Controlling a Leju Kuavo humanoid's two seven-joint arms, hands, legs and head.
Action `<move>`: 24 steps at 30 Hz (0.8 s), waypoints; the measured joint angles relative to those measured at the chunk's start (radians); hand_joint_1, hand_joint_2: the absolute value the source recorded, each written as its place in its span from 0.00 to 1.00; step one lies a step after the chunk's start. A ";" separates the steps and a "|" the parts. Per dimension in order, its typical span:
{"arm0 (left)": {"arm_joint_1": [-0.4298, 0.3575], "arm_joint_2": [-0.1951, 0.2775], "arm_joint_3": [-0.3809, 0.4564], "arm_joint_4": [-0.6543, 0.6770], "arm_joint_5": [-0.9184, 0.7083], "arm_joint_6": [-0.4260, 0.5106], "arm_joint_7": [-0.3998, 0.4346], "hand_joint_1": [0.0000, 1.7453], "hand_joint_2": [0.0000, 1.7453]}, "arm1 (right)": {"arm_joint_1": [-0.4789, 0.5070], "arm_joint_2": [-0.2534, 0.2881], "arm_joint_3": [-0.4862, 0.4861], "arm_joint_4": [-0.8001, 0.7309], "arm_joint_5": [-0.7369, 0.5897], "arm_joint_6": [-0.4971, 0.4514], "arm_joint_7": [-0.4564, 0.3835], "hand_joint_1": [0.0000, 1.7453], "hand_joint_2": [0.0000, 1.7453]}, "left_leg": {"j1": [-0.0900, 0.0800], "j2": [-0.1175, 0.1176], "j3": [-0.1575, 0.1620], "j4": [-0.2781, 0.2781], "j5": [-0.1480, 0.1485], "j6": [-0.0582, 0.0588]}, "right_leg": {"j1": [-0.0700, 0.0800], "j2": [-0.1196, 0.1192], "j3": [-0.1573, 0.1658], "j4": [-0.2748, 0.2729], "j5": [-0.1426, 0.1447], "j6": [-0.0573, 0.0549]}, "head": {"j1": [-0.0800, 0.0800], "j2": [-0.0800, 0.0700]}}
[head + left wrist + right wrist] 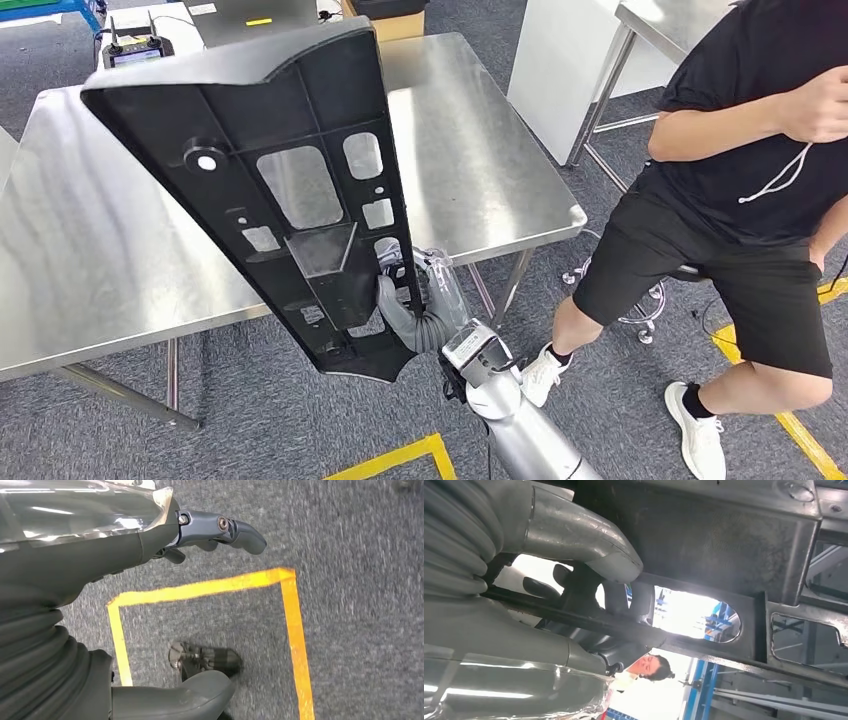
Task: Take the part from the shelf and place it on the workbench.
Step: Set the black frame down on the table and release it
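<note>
**Black part held up over the steel workbench in my right hand**

My right hand (405, 300) grips a long black plastic part (270, 180) near its lower end. My thick grey thumb (589, 545) presses on one face, while my darker fingers (574, 587) wrap around the edge to the other side. The part is a flat, ribbed panel with several rounded window-like cutouts. It is raised in the air and tilted, its upper end leaning away from me and to my left, above the workbench (480, 150). It does not rest on the bench. Through the cutouts I can see the shiny steel top behind it.

My left hand (210, 532) hangs low over grey carpet (360, 580) marked with a yellow tape outline (292, 625). It holds nothing, and its fingers are loosely extended.

To my right, a person (740, 190) in a black shirt, black shorts and white shoes sits just beside the bench corner. A small device with a screen (135, 50) sits on a white surface beyond the workbench.
</note>
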 joint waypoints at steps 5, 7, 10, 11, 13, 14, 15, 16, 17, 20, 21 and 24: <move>0.002 -0.005 0.000 0.001 0.000 0.000 0.000 0.00 1.00 | 0.001 -0.002 0.002 0.003 0.002 0.000 0.000 0.99 1.00 | -0.001 -0.002 0.052 0.001 -0.055 -0.024 | 0.001 -0.014 0.053 -0.262 0.182 0.009 | 0.000 0.000; 0.000 -0.005 0.000 0.001 0.000 0.000 0.001 0.00 1.00 | 0.000 -0.002 0.002 0.005 0.002 0.001 0.001 0.99 1.00 | -0.001 0.000 0.059 0.002 -0.062 -0.034 | 0.004 -0.011 0.059 -0.270 0.183 -0.023 | 0.000 0.000; -0.003 -0.004 0.000 0.000 0.000 0.000 0.001 0.00 1.00 | -0.005 0.003 0.002 0.003 0.002 0.001 0.000 0.99 1.00 | 0.004 0.002 0.022 0.080 -0.068 -0.046 | -0.008 -0.008 0.093 -0.286 0.176 -0.046 | -0.001 0.000; -0.003 -0.004 0.000 0.000 0.000 0.000 0.001 0.00 1.00 | -0.006 0.004 0.002 0.003 0.002 0.001 0.000 0.99 1.00 | 0.007 0.003 -0.016 0.142 -0.079 -0.051 | -0.009 -0.008 0.105 -0.290 0.170 -0.053 | -0.002 0.000; -0.002 -0.006 0.001 0.000 0.000 0.000 0.001 0.00 1.00 | -0.005 0.006 0.003 0.003 0.004 0.001 0.001 0.99 1.00 | 0.011 0.003 -0.104 0.262 -0.125 -0.061 | -0.008 -0.007 0.125 -0.292 0.153 -0.062 | -0.003 0.000; 0.000 -0.006 0.001 0.000 0.000 0.000 0.001 0.00 1.00 | -0.003 0.006 0.003 0.003 0.005 0.002 0.003 0.99 1.00 | 0.014 0.004 -0.138 0.291 -0.144 -0.065 | -0.008 -0.006 0.136 -0.292 0.143 -0.062 | -0.003 0.000; 0.002 -0.005 0.001 0.000 0.000 0.000 0.002 0.00 1.00 | -0.002 0.006 0.003 0.003 0.006 0.003 0.005 0.99 1.00 | 0.016 0.005 -0.157 0.289 -0.146 -0.068 | -0.008 -0.004 0.150 -0.292 0.132 -0.061 | -0.003 0.000; 0.003 -0.005 0.001 0.000 -0.001 0.000 0.002 0.00 1.00 | -0.001 0.006 0.003 0.004 0.007 0.003 0.007 0.99 1.00 | 0.019 0.006 -0.161 0.256 -0.123 -0.069 | -0.008 -0.002 0.166 -0.292 0.120 -0.058 | -0.003 0.000; 0.003 -0.005 0.002 0.000 -0.001 0.000 0.003 0.00 1.00 | 0.000 0.007 0.003 0.004 0.007 0.004 0.009 0.99 1.00 | 0.020 0.006 -0.152 0.198 -0.075 -0.069 | -0.008 -0.001 0.182 -0.292 0.107 -0.055 | -0.003 0.000; 0.005 -0.004 0.002 0.001 -0.001 0.000 0.006 0.00 1.00 | -0.002 0.011 0.004 0.004 0.009 0.006 0.012 0.99 1.00 | 0.016 0.006 -0.121 0.048 0.052 -0.055 | -0.003 0.004 0.212 -0.292 0.071 -0.040 | -0.004 0.000; 0.006 -0.004 0.003 0.001 -0.001 0.001 0.008 0.00 1.00 | -0.002 0.012 0.005 0.005 0.009 0.007 0.013 0.99 1.00 | 0.013 0.006 -0.119 0.034 0.056 -0.048 | 0.001 0.005 0.220 -0.289 0.064 -0.032 | -0.005 0.000; 0.005 -0.006 0.003 0.000 0.000 0.002 0.010 0.00 1.00 | -0.004 0.015 0.006 0.004 0.009 0.008 0.014 0.99 1.00 | 0.010 0.003 -0.084 0.025 0.045 -0.024 | 0.006 0.004 0.237 -0.271 0.052 -0.012 | -0.002 0.000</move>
